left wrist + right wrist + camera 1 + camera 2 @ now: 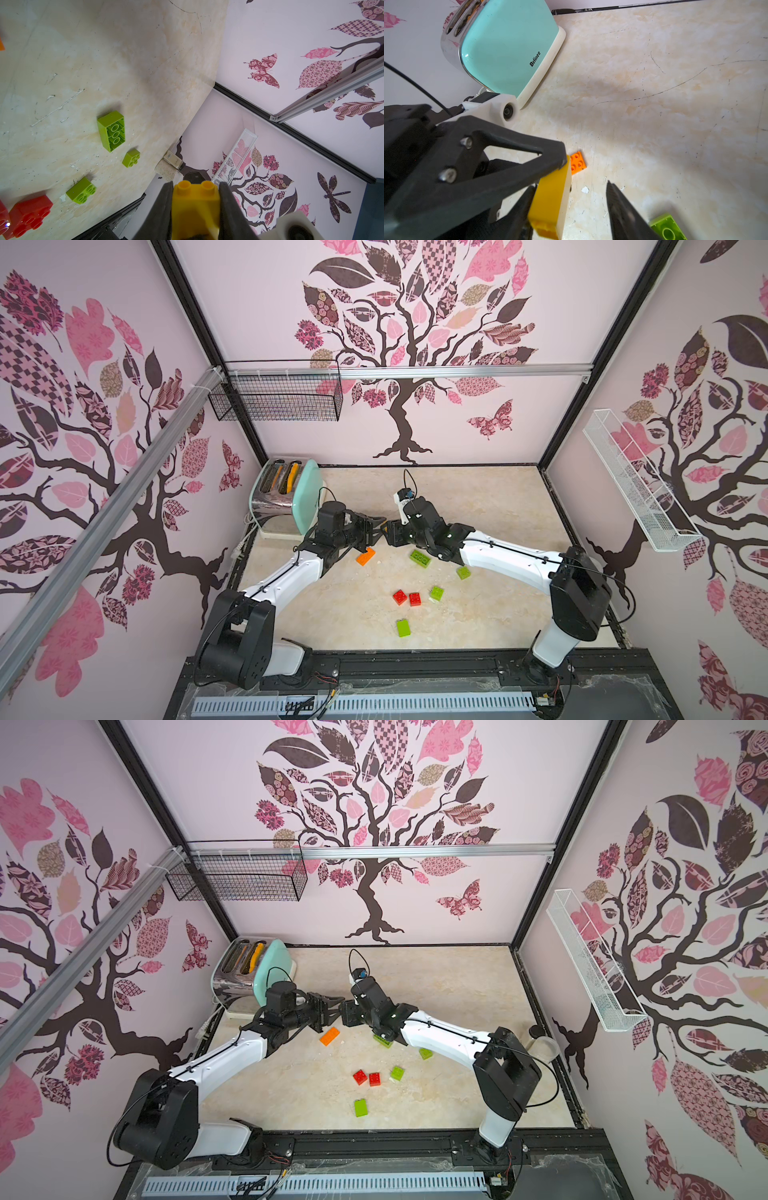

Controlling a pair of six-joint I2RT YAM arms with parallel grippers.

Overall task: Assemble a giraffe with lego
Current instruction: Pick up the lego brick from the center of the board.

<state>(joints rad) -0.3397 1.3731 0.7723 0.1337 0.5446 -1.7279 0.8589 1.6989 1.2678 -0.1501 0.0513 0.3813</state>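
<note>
I see the table (490, 506) with the toaster (286, 493) at its far left. My left gripper (195, 187) pinches the yellow brick (195, 207) in mid-air. My right gripper (571, 185) has its jaws spread around that brick. The other lego (436, 593) lies loose below: long lime brick (420, 559), orange brick (365, 556), red bricks (400, 596).

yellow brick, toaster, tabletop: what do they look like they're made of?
Yellow brick: moulded plastic, smooth and semi-gloss, with soft highlights on the studs.
Toaster: glossy turquoise side panel, plastic or painted metal; the body is mirror-like, probably chromed metal.
Tabletop: marble-look surface, matte, scratched and chipped; probably laminate or film, not certain.
</note>
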